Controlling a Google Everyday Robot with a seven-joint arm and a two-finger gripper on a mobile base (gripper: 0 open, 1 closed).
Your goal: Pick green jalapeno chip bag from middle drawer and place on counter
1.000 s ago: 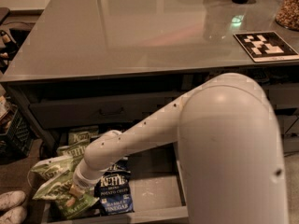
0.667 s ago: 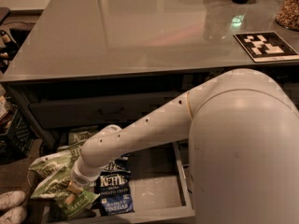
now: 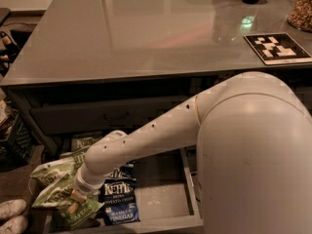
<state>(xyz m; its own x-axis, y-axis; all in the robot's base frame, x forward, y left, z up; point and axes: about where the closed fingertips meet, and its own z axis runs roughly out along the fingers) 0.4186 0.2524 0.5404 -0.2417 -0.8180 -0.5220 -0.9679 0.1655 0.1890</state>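
Down at the lower left, the robot's white jointed arm reached from its bulky shoulder into the pulled-out wide dark grey middle drawer, whose pale grey floor lay bare on the right half. The gripper sat at the drawer's left end, sunk into the folds of the light green crinkly Kettle chip bag. Its fingers were slightly open on that bag, which bunched up around them and spilled over the drawer's left side rather than lying flat. Just right of the gripper, a dark blue Kettle chip bag with white lettering lay flat on the drawer floor, touching the green one's edge. A second green Kettle bag showed at the back of the drawer, partly hidden behind the arm. Above, the large glossy grey tabletop carried a small black-and-white patterned square board near its right edge. A pair of white shoes stood on the floor left of the drawer.
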